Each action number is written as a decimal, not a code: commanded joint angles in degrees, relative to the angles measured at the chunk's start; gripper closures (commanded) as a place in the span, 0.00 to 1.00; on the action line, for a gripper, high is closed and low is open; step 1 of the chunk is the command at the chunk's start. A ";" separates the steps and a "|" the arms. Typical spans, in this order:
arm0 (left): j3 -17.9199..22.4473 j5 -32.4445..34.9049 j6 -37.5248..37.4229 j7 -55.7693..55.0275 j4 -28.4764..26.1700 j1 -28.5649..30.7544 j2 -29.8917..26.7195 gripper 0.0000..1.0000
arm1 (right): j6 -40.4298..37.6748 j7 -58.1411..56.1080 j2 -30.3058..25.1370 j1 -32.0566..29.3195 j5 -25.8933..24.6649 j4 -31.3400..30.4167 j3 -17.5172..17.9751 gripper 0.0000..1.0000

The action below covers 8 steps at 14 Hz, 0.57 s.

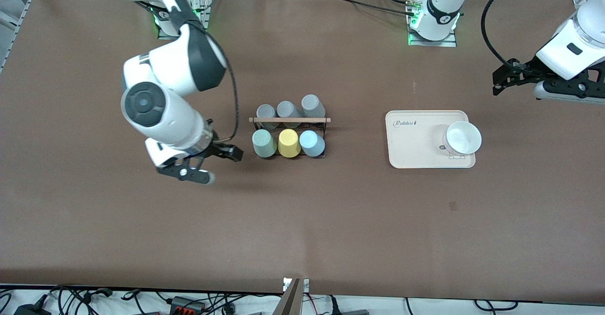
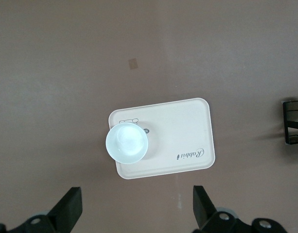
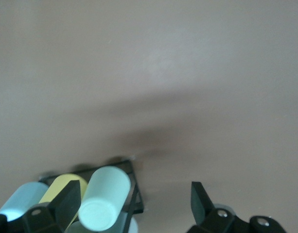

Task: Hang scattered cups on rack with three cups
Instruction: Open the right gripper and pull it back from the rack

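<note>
A cream tray (image 1: 416, 149) bearing a white bowl (image 1: 464, 137) lies at the rack's (image 1: 289, 121) three o'clock. Mint cup (image 1: 263, 143) and blue cup (image 1: 312, 143) hang there, flanking the yellow cup (image 1: 288, 143). The right gripper (image 1: 213, 163) at nine o'clock and the left gripper (image 1: 515, 79) both gape wide, empty.

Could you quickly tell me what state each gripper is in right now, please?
Left gripper: open, holding nothing, over the table beside the tray.
Right gripper: open, holding nothing, beside the rack.
</note>
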 commanded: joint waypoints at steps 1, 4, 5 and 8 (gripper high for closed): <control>0.05 -0.46 -0.18 1.33 0.22 0.06 -0.02 0.00 | -1.10 -3.51 -2.35 -2.84 -0.34 0.21 -0.13 0.00; 0.05 -0.55 -0.18 1.33 0.31 0.06 -0.02 0.00 | -2.40 -8.50 -4.99 -5.30 -4.73 0.21 -0.92 0.00; 0.05 -0.73 -0.18 1.33 0.31 0.06 -0.02 0.00 | -3.37 -11.05 -5.78 -6.27 -5.00 0.21 -1.01 0.00; 0.05 -1.26 -0.44 1.24 0.31 0.41 -0.02 0.00 | -5.31 -17.21 -8.58 -10.31 -5.09 0.12 -0.75 0.00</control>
